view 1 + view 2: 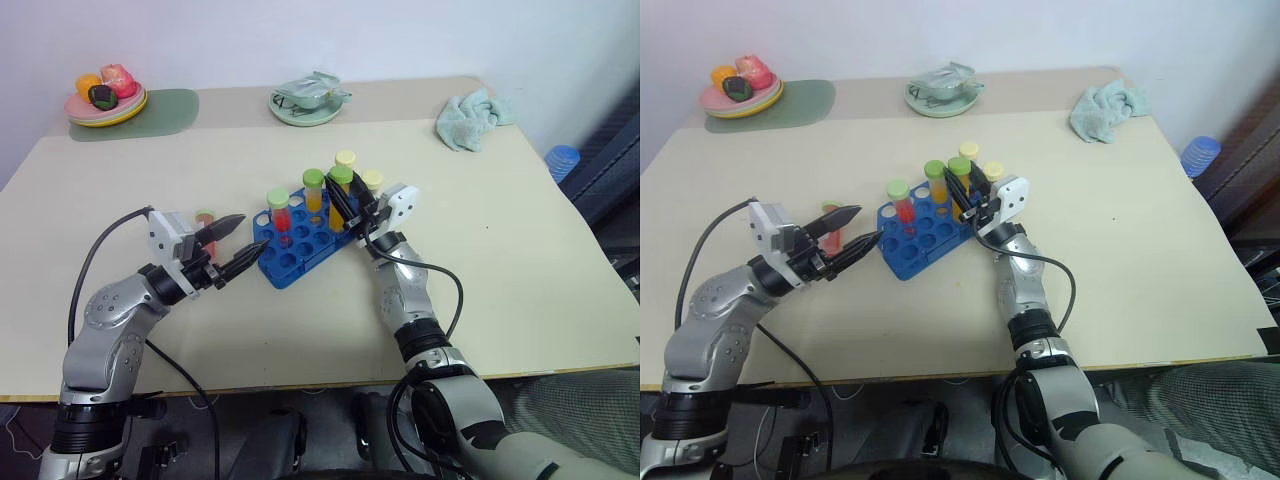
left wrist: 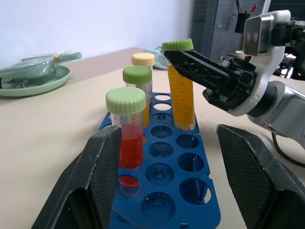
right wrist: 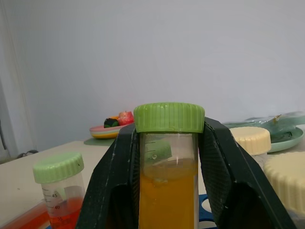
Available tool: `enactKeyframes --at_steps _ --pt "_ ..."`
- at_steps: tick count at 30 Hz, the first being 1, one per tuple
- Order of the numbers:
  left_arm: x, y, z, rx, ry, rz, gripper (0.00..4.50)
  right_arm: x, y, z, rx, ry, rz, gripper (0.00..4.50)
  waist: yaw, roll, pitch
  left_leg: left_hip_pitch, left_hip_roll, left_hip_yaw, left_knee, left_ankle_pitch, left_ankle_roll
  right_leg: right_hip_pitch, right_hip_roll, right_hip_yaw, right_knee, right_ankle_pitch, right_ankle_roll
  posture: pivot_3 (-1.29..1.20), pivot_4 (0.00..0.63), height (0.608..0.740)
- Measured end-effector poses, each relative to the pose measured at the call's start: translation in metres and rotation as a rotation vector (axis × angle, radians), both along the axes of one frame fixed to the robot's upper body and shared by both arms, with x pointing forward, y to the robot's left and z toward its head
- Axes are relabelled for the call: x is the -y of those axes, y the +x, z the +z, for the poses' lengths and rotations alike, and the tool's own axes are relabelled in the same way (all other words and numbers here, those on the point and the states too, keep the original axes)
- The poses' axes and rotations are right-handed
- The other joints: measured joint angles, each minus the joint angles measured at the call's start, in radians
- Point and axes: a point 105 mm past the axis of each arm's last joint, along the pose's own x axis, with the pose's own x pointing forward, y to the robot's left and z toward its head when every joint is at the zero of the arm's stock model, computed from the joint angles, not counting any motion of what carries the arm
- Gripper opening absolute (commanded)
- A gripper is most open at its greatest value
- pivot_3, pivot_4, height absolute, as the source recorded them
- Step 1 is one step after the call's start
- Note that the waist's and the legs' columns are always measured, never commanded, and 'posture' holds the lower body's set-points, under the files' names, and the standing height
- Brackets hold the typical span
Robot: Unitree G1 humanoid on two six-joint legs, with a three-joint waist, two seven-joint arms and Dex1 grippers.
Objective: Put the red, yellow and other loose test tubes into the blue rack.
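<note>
While my right claw (image 1: 342,205) pinches the green-capped yellow tube (image 1: 341,196) just under its cap, the eye view shows that tube upright with its foot in a front-row hole of the blue rack (image 1: 296,243), which sits between my two claws. My left claw (image 1: 236,243) hovers spread and empty at the rack's near-left corner, and a red tube (image 1: 206,232) lies on the table (image 1: 480,250) just behind its fingers. From my left wrist, a red tube with a green cap (image 2: 126,129) stands in the rack straight ahead between my open fingers (image 2: 102,167); beyond it the right claw clamps the yellow tube. From my right wrist, both fingers press the yellow tube's sides; a cream cap (image 3: 251,140) stands just beside.
</note>
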Motion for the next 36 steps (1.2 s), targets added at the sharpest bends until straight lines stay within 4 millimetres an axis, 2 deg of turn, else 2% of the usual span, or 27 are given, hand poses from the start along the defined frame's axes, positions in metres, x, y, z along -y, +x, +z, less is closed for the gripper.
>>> enactKeyframes --at_steps 1,3,4,8,12,16,20,23,28,32,36 --pt "0.000 0.000 0.000 0.000 0.000 0.000 3.21 0.000 0.000 0.000 -0.002 0.001 0.001 1.14 0.000 0.000 0.000 0.000 0.000 0.000 0.000 0.000 0.000 0.000 0.000 0.000 0.000 0.000 0.000 0.00 0.150 0.740" --pt "0.000 0.000 0.000 0.000 0.000 0.001 3.21 -0.001 0.000 -0.002 -0.003 0.002 0.001 2.18 -0.001 0.000 0.000 0.000 0.000 0.000 0.000 0.000 0.000 0.000 0.000 0.000 0.000 0.000 0.000 0.00 0.150 0.740" --pt "0.000 0.000 0.000 0.000 0.000 0.001 3.21 0.000 0.000 -0.002 0.000 0.003 -0.003 2.51 -0.001 0.000 0.000 0.000 0.000 0.000 0.000 0.000 0.000 0.000 0.000 0.000 0.000 0.000 0.000 0.00 0.150 0.740" --pt "-0.001 0.000 -0.001 -0.002 -0.002 0.007 3.21 -0.004 -0.001 -0.008 -0.002 -0.022 -0.004 4.46 -0.002 0.000 0.000 0.000 0.000 0.000 0.000 0.000 0.000 0.000 0.000 0.000 0.000 0.000 0.000 0.00 0.150 0.740" --pt "-0.005 0.000 -0.002 -0.012 -0.011 0.037 3.21 -0.008 -0.003 -0.008 0.030 -0.088 -0.025 4.46 -0.001 0.000 0.000 0.000 0.000 0.000 0.000 0.000 0.000 0.000 0.000 0.000 0.000 0.000 0.000 0.00 0.150 0.740" --pt "-0.012 0.004 0.001 -0.020 -0.069 0.092 3.21 -0.002 -0.007 -0.007 0.062 -0.192 -0.027 4.46 0.001 0.000 0.000 0.000 0.000 0.000 0.000 0.000 0.000 0.000 0.000 0.000 0.000 0.000 0.000 0.00 0.150 0.740" --pt "-0.030 0.015 0.008 -0.035 -0.139 0.247 3.21 0.016 -0.016 0.016 0.106 -0.309 0.002 4.46 0.006 0.000 0.000 -0.001 0.000 0.000 0.000 0.000 0.000 0.000 0.000 0.000 0.000 0.000 0.000 0.00 0.150 0.740" --pt "-0.043 0.025 0.009 -0.029 -0.117 0.413 3.21 0.030 -0.025 0.026 0.088 -0.363 0.021 4.46 0.007 -0.001 0.000 -0.001 0.000 0.000 0.000 0.000 0.000 0.000 0.000 0.000 0.000 0.000 0.000 0.00 0.150 0.740" --pt "-0.048 0.038 0.012 -0.051 -0.149 0.541 3.21 0.049 -0.043 0.025 -0.012 -0.478 0.055 4.46 0.012 -0.001 0.000 -0.001 0.000 0.000 0.001 0.000 0.000 0.000 -0.001 0.000 -0.001 0.000 0.000 0.00 0.150 0.740" --pt "-0.055 0.061 0.027 -0.149 -0.204 0.712 3.21 0.060 -0.064 0.033 -0.061 -0.625 0.138 4.46 0.018 -0.002 0.000 -0.002 0.000 0.000 0.002 0.000 0.001 0.000 -0.001 0.000 -0.001 0.000 0.001 0.00 0.150 0.740" --pt "-0.065 0.080 0.022 -0.375 -0.171 0.868 3.21 0.079 -0.079 0.041 -0.120 -0.786 0.224 4.46 0.013 -0.003 0.001 -0.001 0.000 0.000 0.001 0.000 0.001 0.000 -0.001 0.000 -0.001 0.000 0.001 0.00 0.150 0.740"
